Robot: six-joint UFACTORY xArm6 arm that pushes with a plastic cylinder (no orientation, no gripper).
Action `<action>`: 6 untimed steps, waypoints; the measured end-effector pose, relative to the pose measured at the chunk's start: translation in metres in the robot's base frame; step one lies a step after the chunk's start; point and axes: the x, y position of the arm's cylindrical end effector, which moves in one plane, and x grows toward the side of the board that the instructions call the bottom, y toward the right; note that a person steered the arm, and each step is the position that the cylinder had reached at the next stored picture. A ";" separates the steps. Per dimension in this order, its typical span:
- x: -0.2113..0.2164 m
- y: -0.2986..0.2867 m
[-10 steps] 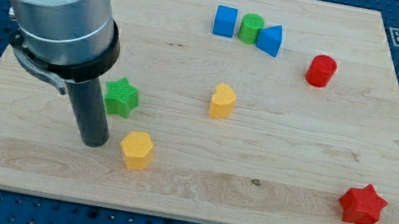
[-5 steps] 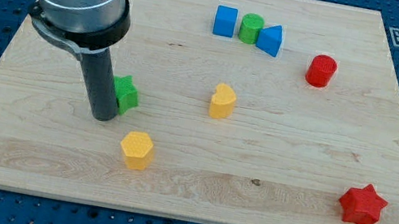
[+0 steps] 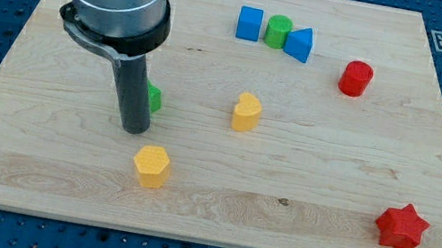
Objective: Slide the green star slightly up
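The green star (image 3: 153, 98) lies left of the board's middle, mostly hidden behind my rod; only its right edge shows. My tip (image 3: 134, 129) rests on the board just below and in front of the star, touching or nearly touching it. A yellow hexagonal block (image 3: 151, 165) sits below the tip.
A second yellow block (image 3: 246, 111) sits right of the star. A blue cube (image 3: 250, 22), green cylinder (image 3: 277, 31) and blue wedge (image 3: 299, 43) form a row at the top. A red cylinder (image 3: 356, 78) is at upper right, a red star (image 3: 401, 228) at lower right.
My rod has moved right and slightly up, from left of the green star to in front of it, covering most of it. The star has barely shifted.
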 end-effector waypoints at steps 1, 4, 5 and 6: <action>-0.005 0.008; -0.024 0.010; -0.032 0.010; -0.039 -0.005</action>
